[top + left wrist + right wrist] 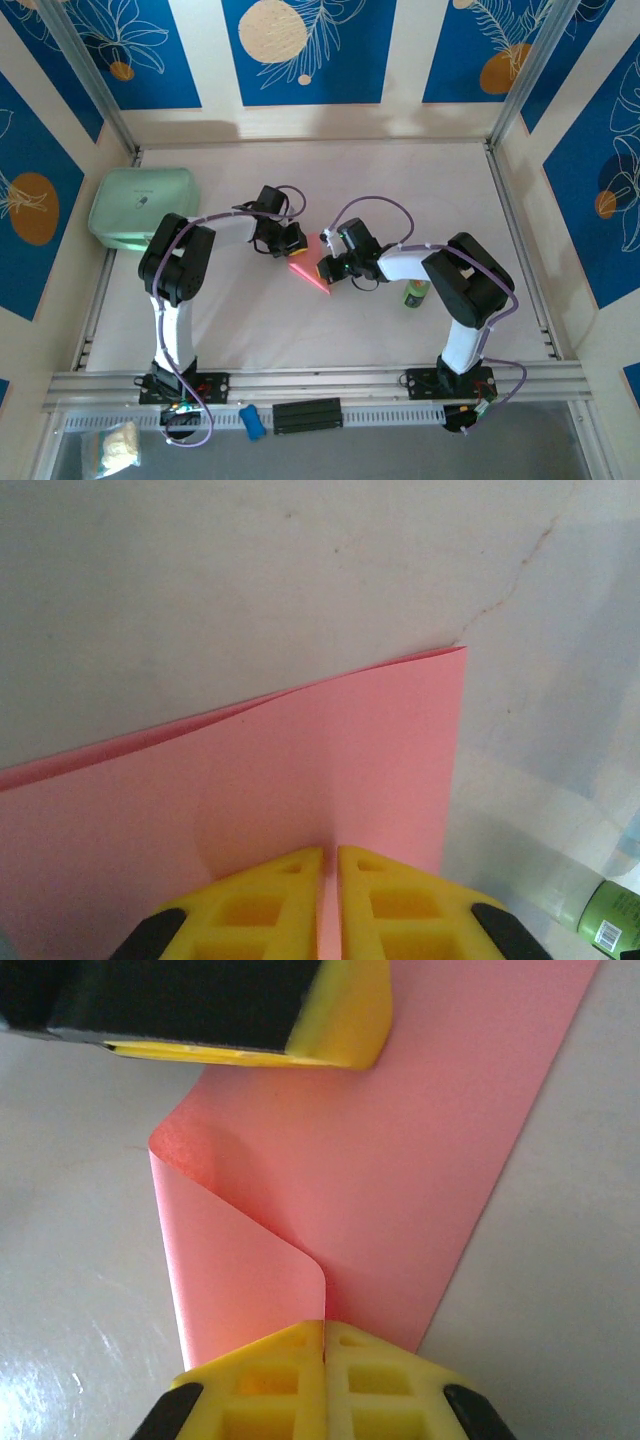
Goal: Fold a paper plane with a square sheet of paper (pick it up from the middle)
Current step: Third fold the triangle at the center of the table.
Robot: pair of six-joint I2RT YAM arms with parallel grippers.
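The case (140,205) sits at the table's (400,180) 10 o'clock. Near the table's centre the left gripper (293,242) reaches toward 5 o'clock. Its fingers (280,900) are almost pressed together over the pink sheet (305,276), whose far edge shows two layers in the left wrist view. The sheet lies mid-table between the two grippers as a narrow strip slanting toward 5 o'clock. At its 3 o'clock end the right gripper (327,268) has its fingers (270,1380) pressed together on the sheet's near edge, where one side curls up and over. In the right wrist view one left-gripper finger sits on the sheet at 12 o'clock. The can (416,293) stands at the right gripper's 3 o'clock, near the right arm (470,280).
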